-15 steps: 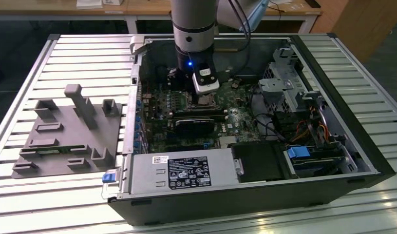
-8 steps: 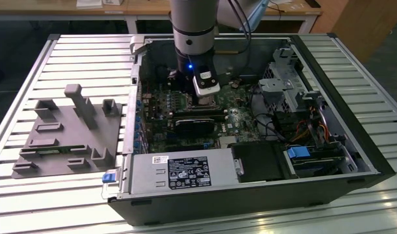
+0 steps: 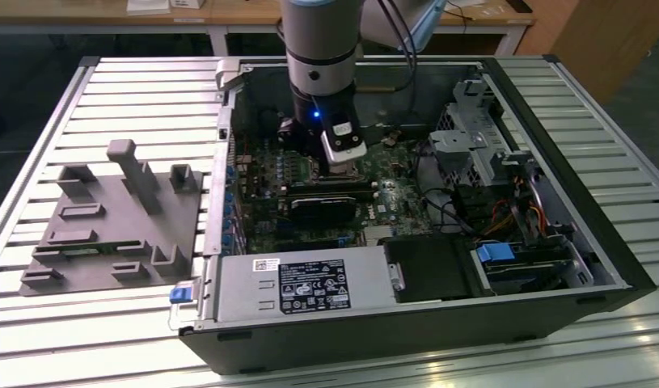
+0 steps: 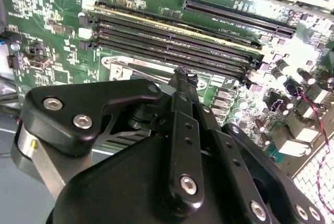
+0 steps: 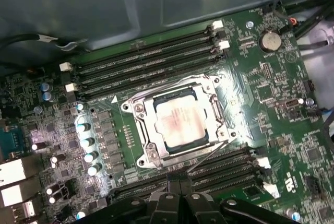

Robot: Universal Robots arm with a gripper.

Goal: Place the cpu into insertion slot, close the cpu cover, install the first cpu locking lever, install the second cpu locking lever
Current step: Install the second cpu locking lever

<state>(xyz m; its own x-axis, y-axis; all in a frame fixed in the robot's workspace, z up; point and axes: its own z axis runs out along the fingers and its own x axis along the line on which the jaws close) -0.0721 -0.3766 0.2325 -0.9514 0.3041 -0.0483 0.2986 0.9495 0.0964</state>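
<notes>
we see the cpu (image 5: 177, 121) sitting in the insertion slot (image 5: 136, 130) on the green board | cpu cover (image 5: 180, 92) down over it | tool (image 4: 183, 80) hovers just above, nothing in its grip

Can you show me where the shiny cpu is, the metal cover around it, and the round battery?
cpu (image 5: 176, 122), first wrist view, middle of its silvery top.
cpu cover (image 5: 140, 108), first wrist view, on a corner of the metal frame around the chip.
round battery (image 5: 270, 40), first wrist view, centre of the coin cell on the green motherboard.
</notes>
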